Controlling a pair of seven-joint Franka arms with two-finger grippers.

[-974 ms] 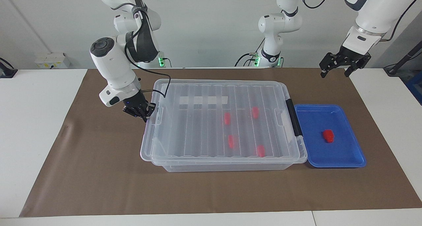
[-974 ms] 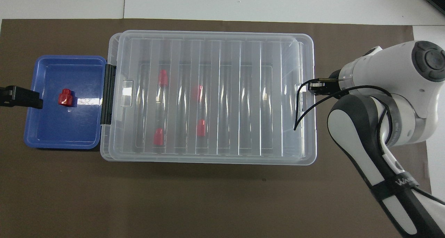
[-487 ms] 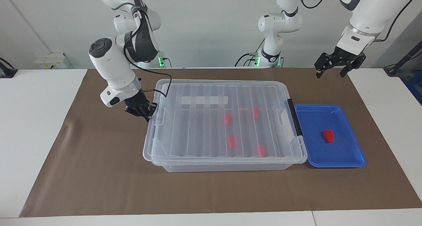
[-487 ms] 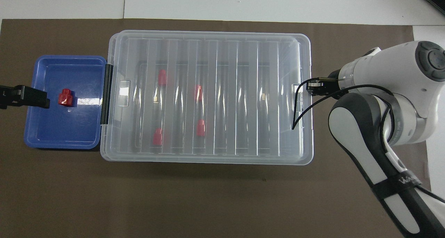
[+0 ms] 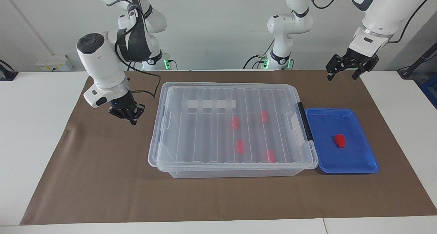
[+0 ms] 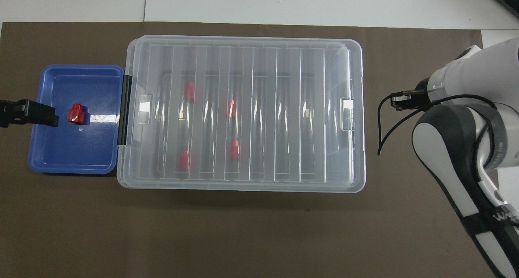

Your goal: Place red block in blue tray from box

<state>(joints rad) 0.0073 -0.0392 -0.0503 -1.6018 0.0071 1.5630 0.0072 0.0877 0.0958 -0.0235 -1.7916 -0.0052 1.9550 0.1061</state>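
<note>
The box (image 5: 205, 138) (image 6: 284, 119) stands mid-table with its ribbed clear lid lying flat on it. Several red blocks (image 5: 240, 146) (image 6: 234, 149) show through the lid. One more red block (image 5: 339, 140) (image 6: 77, 114) lies in the blue tray (image 5: 327, 124) (image 6: 61, 152), which touches the box's black-handle end. My right gripper (image 5: 129, 116) (image 6: 399, 100) is shut on nothing, well above the mat, a short way off the box's other end. My left gripper (image 5: 344, 71) (image 6: 30, 113) hangs open and empty, high over the tray's outer edge.
A brown mat (image 5: 102, 179) covers the table under the box and tray, with white tabletop at both ends. My left arm's base (image 5: 285, 32) stands at the robots' edge. A black cable (image 6: 381, 123) loops from my right wrist.
The lid slid flush onto the box. My right gripper then pulled back from the box's end toward its own end of the table. The left gripper shifted slightly, then held still.
</note>
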